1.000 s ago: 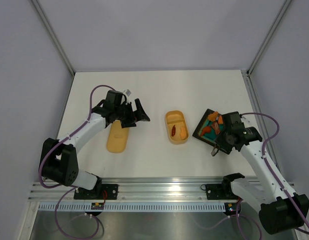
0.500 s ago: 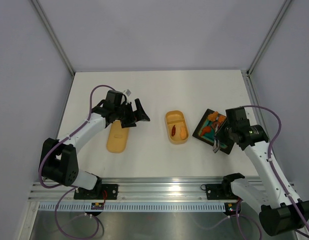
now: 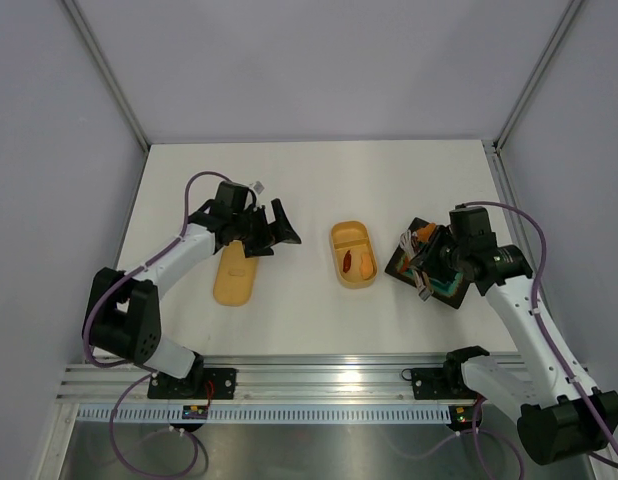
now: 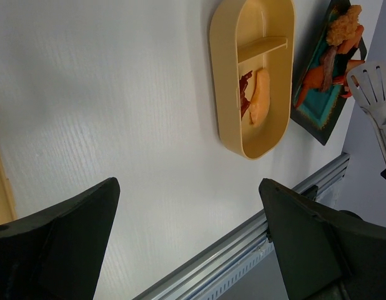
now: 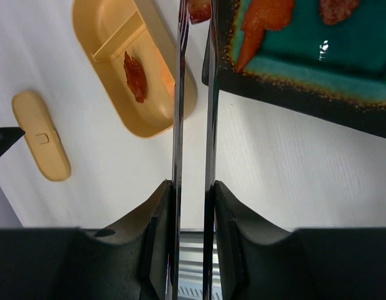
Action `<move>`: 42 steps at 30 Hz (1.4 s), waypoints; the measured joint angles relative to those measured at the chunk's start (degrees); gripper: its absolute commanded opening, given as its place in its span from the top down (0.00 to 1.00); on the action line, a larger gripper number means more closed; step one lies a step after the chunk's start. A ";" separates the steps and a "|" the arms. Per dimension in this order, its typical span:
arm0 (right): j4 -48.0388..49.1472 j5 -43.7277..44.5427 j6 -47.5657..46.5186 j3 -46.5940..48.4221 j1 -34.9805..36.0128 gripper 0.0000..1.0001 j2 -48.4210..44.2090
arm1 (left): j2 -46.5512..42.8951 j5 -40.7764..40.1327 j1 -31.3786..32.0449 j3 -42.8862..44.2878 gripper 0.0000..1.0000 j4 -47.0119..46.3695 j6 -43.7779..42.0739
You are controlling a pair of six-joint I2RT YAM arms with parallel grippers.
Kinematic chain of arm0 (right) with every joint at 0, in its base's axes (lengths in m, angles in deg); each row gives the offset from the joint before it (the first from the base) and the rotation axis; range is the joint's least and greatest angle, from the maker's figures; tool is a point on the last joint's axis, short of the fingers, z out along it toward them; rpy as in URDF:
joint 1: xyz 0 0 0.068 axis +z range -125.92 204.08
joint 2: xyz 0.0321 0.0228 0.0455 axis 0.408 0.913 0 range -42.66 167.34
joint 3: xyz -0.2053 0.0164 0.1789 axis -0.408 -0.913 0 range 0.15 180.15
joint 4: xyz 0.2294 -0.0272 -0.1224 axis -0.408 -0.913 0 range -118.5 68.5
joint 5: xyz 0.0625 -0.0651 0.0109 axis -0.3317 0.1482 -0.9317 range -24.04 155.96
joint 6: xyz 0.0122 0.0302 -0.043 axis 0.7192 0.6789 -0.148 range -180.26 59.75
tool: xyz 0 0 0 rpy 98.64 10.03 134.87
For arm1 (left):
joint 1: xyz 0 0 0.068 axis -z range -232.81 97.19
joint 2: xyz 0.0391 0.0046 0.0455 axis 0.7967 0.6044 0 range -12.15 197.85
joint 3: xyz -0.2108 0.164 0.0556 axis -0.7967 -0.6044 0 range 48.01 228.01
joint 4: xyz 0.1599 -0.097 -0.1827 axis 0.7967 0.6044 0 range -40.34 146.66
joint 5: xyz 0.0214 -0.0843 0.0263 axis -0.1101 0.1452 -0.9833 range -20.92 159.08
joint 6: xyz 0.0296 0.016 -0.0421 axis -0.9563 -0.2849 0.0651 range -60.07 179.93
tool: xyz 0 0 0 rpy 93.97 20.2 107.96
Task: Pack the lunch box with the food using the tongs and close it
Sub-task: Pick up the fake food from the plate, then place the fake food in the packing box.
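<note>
The orange-tan lunch box (image 3: 349, 236) lies at mid-table with a red piece (image 4: 245, 94) and an orange piece (image 4: 260, 97) of food in one compartment. My right gripper (image 3: 434, 268) is shut on the silver tongs (image 5: 179, 94), whose two arms run nearly parallel between its fingers (image 5: 237, 212). The tong tips pinch a red food piece (image 5: 199, 9) over the left edge of the black tray (image 5: 318, 62). More food (image 5: 265, 19) lies on the tray's teal floor. My left gripper (image 3: 279, 228) hangs open and empty left of the lunch box (image 4: 262, 22).
The flat matching lid (image 3: 234, 275) lies on the table under the left arm, also visible as the lid (image 5: 40, 134) in the right wrist view. The metal rail (image 3: 319, 375) runs along the near table edge. Walls enclose the table on three sides.
The right arm has swung left and away from the near edge, carrying the tongs over the tray's left part. The left arm has stayed put.
</note>
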 measured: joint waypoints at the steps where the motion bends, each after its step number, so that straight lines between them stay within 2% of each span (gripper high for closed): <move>1: 0.39 -0.63 -0.20 0.00 0.00 0.70 0.20 | 0.33 0.02 0.00 0.00 0.01 0.00 0.02; 13: 2.36 -9.18 -7.15 0.26 1.33 0.67 4.61 | 2.25 -0.04 0.00 0.55 0.01 -0.13 0.28; 24: 2.27 -7.04 -7.85 3.13 13.40 0.64 7.63 | -0.35 -0.09 0.00 0.55 0.01 -0.28 0.48; 26: 2.16 -6.14 -7.54 3.13 13.97 0.60 8.09 | -1.64 -0.11 0.00 0.55 0.01 -0.28 0.46; 27: 2.21 -5.70 -7.30 3.13 13.99 0.52 8.28 | -2.19 -0.13 0.00 0.55 0.01 -0.26 0.46; 30: 2.43 -5.14 -6.80 3.13 14.03 0.41 8.61 | -3.45 -0.33 0.00 0.55 0.01 -0.09 0.46; 35: 2.54 -4.48 -6.58 3.13 14.58 0.39 9.51 | -4.63 -0.52 0.00 0.55 0.01 0.26 0.44; 38: 2.60 -4.17 -6.54 3.13 14.78 0.45 9.55 | -5.03 -0.55 0.00 0.55 0.01 0.31 0.44; 40: 2.56 -3.04 -6.23 3.13 14.82 0.52 9.46 | -5.05 -0.57 0.00 0.55 0.01 0.33 0.44; 41: 2.43 -2.27 -5.97 3.13 14.84 0.77 9.27 | -5.05 -0.59 0.00 0.55 0.01 0.37 0.44; 42: 2.32 -1.11 -5.92 3.13 14.86 0.87 8.79 | -5.05 -0.61 0.00 0.55 0.01 0.42 0.44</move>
